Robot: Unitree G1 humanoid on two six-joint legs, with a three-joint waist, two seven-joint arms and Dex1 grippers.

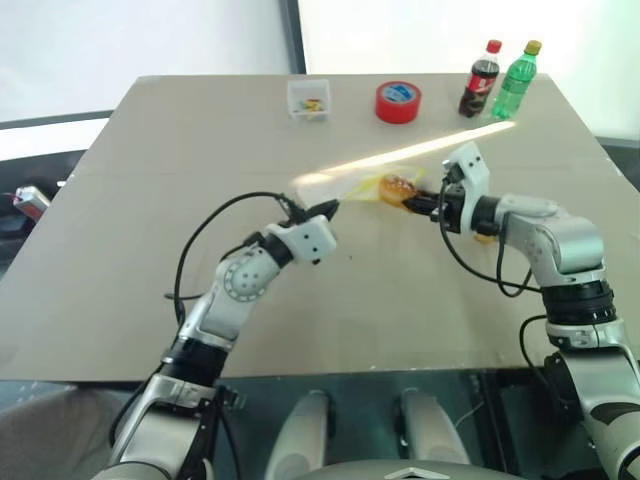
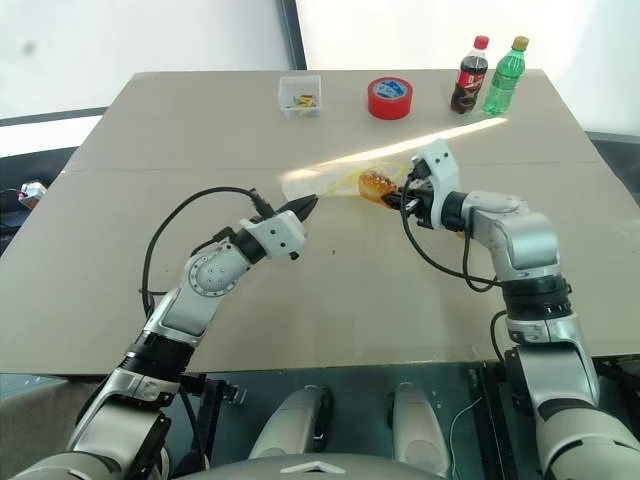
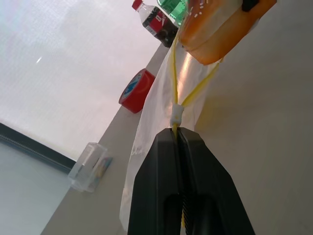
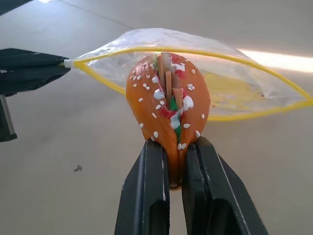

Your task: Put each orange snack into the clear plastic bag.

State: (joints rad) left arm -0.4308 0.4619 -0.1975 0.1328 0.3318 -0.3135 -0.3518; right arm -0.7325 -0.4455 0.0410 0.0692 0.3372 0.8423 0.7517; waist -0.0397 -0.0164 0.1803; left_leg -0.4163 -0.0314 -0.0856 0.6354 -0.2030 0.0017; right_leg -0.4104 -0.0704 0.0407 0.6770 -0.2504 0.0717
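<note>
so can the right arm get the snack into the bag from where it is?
Probably yes. The right gripper is shut on the orange snack right at the clear plastic bag, whose yellow-edged mouth gapes while the left gripper pinches one end. Nothing sits between.

No readable text, red-labelled cola bottle (image 1: 481,78) label illegible, tape roll (image 1: 398,101) print illegible

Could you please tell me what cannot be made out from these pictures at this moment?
- Second orange snack: an orange bit by the right forearm in the left eye view may be it; the arm hides most.
- Inside of the clear plastic bag: right wrist view; the held orange snack blocks part of the mouth.
- Contents of the small clear box: too small, left eye view.
- Bottle labels: too small.
</note>
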